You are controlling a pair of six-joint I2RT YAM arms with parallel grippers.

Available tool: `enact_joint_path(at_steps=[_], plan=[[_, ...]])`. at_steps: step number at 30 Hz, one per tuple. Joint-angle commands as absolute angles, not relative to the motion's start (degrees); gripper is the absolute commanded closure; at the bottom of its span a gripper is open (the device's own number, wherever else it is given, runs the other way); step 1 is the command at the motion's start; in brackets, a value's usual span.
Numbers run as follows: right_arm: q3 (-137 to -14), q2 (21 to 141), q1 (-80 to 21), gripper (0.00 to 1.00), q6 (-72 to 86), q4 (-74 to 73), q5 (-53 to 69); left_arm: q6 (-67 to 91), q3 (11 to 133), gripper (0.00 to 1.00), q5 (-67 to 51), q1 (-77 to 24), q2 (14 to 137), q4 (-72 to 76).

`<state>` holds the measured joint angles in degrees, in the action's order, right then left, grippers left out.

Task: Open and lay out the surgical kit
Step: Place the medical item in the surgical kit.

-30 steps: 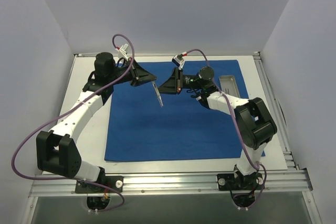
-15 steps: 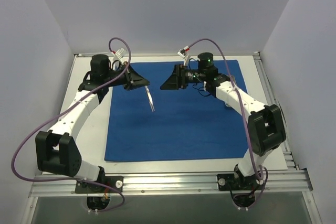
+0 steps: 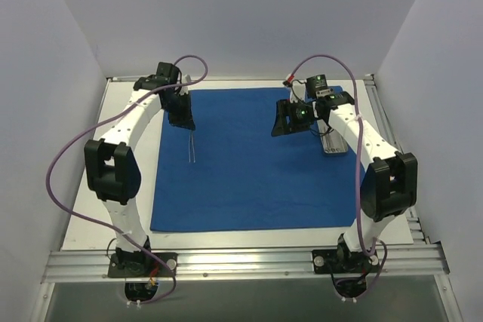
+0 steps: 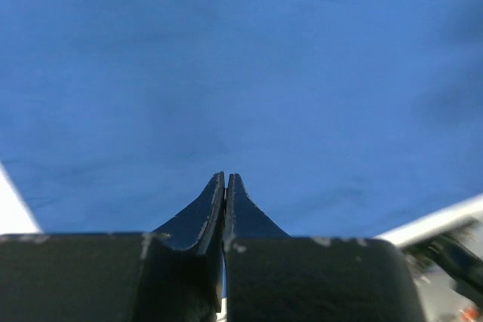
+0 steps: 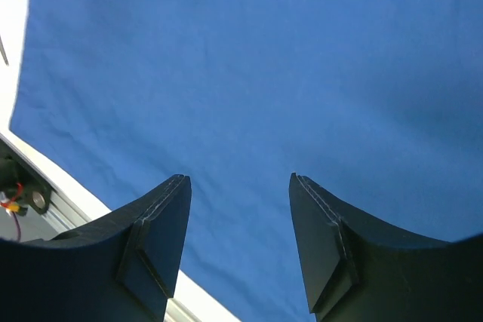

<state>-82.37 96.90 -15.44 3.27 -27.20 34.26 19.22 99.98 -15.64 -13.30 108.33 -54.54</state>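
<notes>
Only the top view takes in the whole white table [image 3: 249,237] and the cloth [image 3: 249,179]. The cloth is a royal-blue sheet, opened out flat into a large rectangle that covers most of the tabletop, with faint creases. Its far edge lies near the table's far rim.

A metal tray [image 3: 336,145] sits at the cloth's far right and shows only from above, partly hidden under the right arm.

The top view also shows thin silver tweezers [image 3: 192,145]. They run from the left gripper [image 3: 185,124] toward the near side, over the cloth's far-left part.

The left wrist view shows the left gripper [image 4: 226,179] above the cloth [image 4: 241,58], its fingers pressed together with only a pale sliver between them. The tweezers' length cannot be seen there.

The right wrist view shows the right gripper [image 5: 240,180] spread wide with nothing between its fingers. It hangs over the cloth [image 5: 249,58] near an edge. From above, the right gripper [image 3: 278,127] is over the far right of the sheet, just left of the tray.
</notes>
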Motion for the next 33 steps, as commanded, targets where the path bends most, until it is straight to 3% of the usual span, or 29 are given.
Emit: enact_joint_path(at_steps=[1,8,15,33], plan=[[-81.04,93.25,-15.21,0.45,0.62,-32.96,31.38,14.50,107.13,0.98,-3.53,-13.97,112.84,-64.50],[-81.12,93.60,-15.21,0.46,0.62,-34.98,28.57,11.17,117.84,0.98,4.83,-14.68,121.89,-69.17],[-84.37,95.89,-14.85,0.46,0.62,-36.12,27.78,10.46,123.74,0.98,4.83,-13.27,130.86,-70.05],[-87.97,99.14,-12.40,0.47,0.62,-37.79,25.14,15.29,121.73,0.98,3.78,-11.43,137.37,-62.06]])
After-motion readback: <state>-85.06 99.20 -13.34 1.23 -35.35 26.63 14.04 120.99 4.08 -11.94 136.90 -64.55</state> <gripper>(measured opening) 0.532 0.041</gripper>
